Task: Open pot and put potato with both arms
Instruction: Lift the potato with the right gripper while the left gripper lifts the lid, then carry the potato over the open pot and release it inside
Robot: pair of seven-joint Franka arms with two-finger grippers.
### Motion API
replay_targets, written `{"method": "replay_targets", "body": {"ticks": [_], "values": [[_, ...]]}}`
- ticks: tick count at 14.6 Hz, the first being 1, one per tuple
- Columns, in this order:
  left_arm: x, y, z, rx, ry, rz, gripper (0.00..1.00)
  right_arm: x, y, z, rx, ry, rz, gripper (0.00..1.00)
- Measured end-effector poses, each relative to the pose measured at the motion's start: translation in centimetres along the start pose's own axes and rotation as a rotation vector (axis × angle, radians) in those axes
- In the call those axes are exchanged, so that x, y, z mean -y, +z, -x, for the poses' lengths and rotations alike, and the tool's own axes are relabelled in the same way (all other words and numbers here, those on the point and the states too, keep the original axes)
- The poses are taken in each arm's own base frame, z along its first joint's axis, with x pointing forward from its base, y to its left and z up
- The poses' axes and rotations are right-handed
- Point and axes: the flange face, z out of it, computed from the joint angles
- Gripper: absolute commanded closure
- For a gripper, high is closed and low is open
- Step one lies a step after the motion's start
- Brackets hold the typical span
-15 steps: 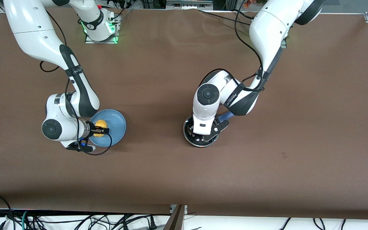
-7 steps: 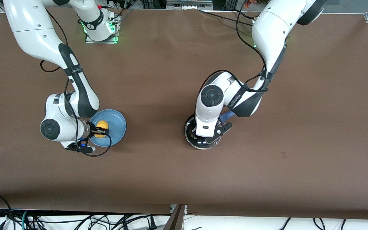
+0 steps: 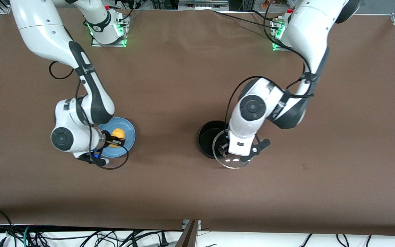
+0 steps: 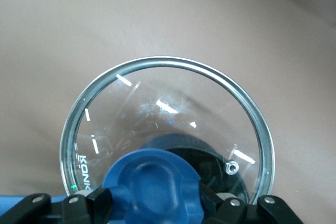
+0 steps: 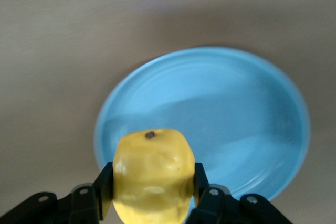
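The black pot (image 3: 208,138) stands open in the middle of the table, its blue handle hidden under the left arm. My left gripper (image 3: 225,149) is shut on the blue knob (image 4: 152,187) of the glass lid (image 3: 231,161) and holds it in the air, partly over the pot's rim, toward the left arm's end. The lid (image 4: 167,129) fills the left wrist view. My right gripper (image 3: 118,139) is shut on the yellow potato (image 3: 117,133) and holds it above the light-blue plate (image 3: 129,137). The potato (image 5: 153,174) sits between the black fingers (image 5: 106,184) in the right wrist view.
The light-blue plate (image 5: 226,129) lies under the potato, toward the right arm's end of the table. The arm bases with green lights (image 3: 108,32) stand at the table's edge farthest from the front camera. Cables hang along the nearest edge.
My left gripper has lifted the lid off the pot and carried it toward the left arm's end, baring the pot. My right gripper has raised the potato off the plate.
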Motion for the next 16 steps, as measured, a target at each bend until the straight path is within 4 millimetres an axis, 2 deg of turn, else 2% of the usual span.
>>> {"method": "replay_targets", "body": {"ticks": [2,5,8,12,15,16], "values": [[2.0,-3.2,-2.6,0.018,0.034,0.003,0.60,2.9,-0.8,1.8,0.031,0.070,-0.049,0.59],[5.9,-7.4,-6.9,0.051,0.099,0.001,0.60,8.4,-3.4,4.7,0.032,0.197,-0.111,0.59],[10.4,-10.0,-10.8,0.076,0.190,-0.034,0.60,14.7,-4.3,8.6,0.015,0.307,-0.147,0.59],[15.8,-10.6,-15.1,0.125,0.330,-0.069,0.60,22.8,-3.5,13.7,-0.049,0.449,-0.264,0.57],[18.4,-9.1,-17.0,0.157,0.401,-0.079,0.60,26.9,-2.7,16.1,-0.062,0.540,-0.349,0.55],[19.0,-8.4,-17.4,0.162,0.418,-0.080,0.59,27.9,-2.4,16.5,-0.065,0.567,-0.380,0.49]]}}
